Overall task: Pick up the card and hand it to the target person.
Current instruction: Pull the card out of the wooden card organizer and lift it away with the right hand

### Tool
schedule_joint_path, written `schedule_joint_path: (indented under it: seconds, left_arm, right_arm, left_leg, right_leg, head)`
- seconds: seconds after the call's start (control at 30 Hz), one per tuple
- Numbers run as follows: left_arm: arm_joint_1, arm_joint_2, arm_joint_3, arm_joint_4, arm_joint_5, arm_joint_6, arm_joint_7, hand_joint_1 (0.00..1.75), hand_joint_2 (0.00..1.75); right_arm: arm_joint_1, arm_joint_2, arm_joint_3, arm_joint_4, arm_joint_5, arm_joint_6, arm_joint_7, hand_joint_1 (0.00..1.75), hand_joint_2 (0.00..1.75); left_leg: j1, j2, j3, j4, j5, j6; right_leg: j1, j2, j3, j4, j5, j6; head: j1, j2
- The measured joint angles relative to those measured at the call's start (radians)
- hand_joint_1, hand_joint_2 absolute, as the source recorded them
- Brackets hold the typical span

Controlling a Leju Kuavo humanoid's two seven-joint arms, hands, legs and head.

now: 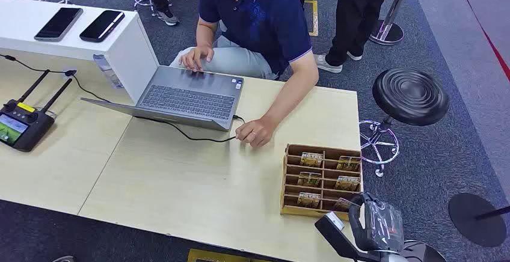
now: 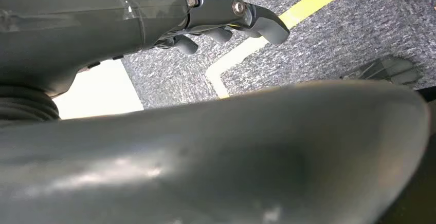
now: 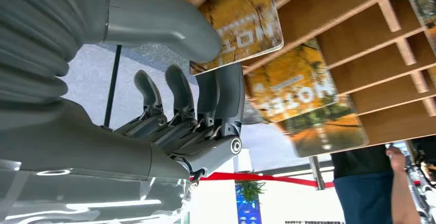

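**Right hand pinches a card at the rack's near corner**

The card, glossy, with rounded corners and a yellow autumn print, sits at the near right corner of the rack. In the right wrist view the right hand holds it, thumb on one face and dark fingers curled behind the other. From the head view that hand is at the table's near right corner, over the rack's front edge.

The rack is a low wooden box split by thin slats into two columns of slots, with more cards leaning in them. It lies close to the right edge of the table, a pale wood top with bare room to the rack's left.

Across the table sits a person in a dark blue polo, one hand resting just beyond the rack's far left corner, the other on an open grey laptop. A round black stool stands off the right edge on grey carpet.

The left hand hangs over carpet marked with a yellow line, fingers loosely bent and holding nothing.
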Motion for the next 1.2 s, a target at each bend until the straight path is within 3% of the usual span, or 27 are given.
schedule_joint_path:
  seconds: [0.23, 0.4, 0.53, 1.07, 1.2]
  left_arm:
    - [0.000, 0.000, -0.005, 0.000, 0.000, -0.002, -0.010, 0.00, 0.00]
    - [0.000, 0.000, -0.005, 0.000, -0.001, -0.001, -0.014, 0.00, 0.00]
    - [0.000, 0.000, -0.005, 0.000, -0.001, -0.001, -0.013, 0.00, 1.75]
    - [-0.002, 0.000, -0.014, 0.000, -0.022, 0.026, -0.033, 0.00, 1.75]
    - [-0.004, 0.001, -0.013, 0.000, 0.002, 0.018, -0.046, 0.00, 1.75]
  right_arm:
    - [0.000, 0.001, -0.005, 0.000, 0.007, 0.008, -0.010, 1.36, 1.75]
    - [0.000, 0.001, -0.006, 0.000, 0.008, 0.011, -0.016, 1.46, 1.75]
    - [0.000, 0.001, -0.006, 0.000, 0.008, 0.013, -0.023, 1.44, 1.75]
    - [0.000, 0.004, -0.005, 0.000, -0.019, 0.000, -0.040, 1.43, 1.75]
    - [0.006, 0.007, -0.010, -0.003, -0.112, -0.072, -0.109, 1.43, 1.75]
  left_leg:
    - [0.000, 0.000, 0.000, 0.000, 0.000, 0.000]
    - [0.000, 0.000, 0.000, 0.000, 0.000, 0.000]
    - [0.000, 0.000, 0.000, 0.000, 0.000, 0.000]
    - [0.000, 0.000, 0.000, 0.000, 0.000, 0.000]
    - [0.000, 0.000, 0.000, 0.000, 0.000, 0.000]
  right_leg:
    - [0.000, 0.000, 0.000, 0.000, 0.000, 0.000]
    - [0.000, 0.000, 0.000, 0.000, 0.000, 0.000]
    - [0.000, 0.000, 0.000, 0.000, 0.000, 0.000]
    - [0.000, 0.000, 0.000, 0.000, 0.000, 0.000]
    - [0.000, 0.000, 0.000, 0.000, 0.000, 0.000]
  head:
    - [0.000, 0.000]
    - [0.000, 0.000]
    - [0.000, 0.000]
    - [0.000, 0.000]
    - [0.000, 0.000]
